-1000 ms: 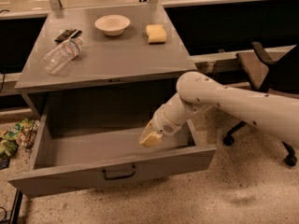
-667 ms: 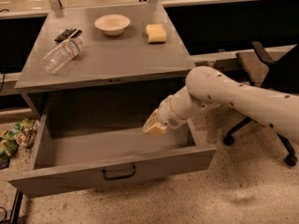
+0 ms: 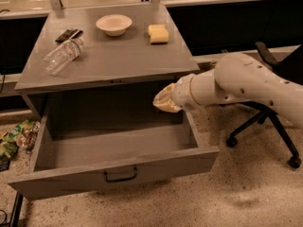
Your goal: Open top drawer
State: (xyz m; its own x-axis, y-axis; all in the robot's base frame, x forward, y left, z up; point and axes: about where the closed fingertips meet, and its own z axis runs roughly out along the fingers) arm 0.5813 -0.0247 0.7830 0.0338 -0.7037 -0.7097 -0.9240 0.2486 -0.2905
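Observation:
The top drawer is a deep grey box pulled far out of the grey cabinet, and nothing shows inside it. Its front panel carries a dark central bar handle. My gripper, cream-coloured at the end of the white arm, hovers above the drawer's back right corner, just under the cabinet top's front edge. It touches nothing that I can see.
On the cabinet top lie a clear plastic bottle, a dark remote, a white bowl and a yellow sponge. A black office chair stands at the right. Snack bags lie on the floor at the left.
My gripper has risen out of the drawer box and moved up and back toward the cabinet's front edge. The drawer stays pulled out.

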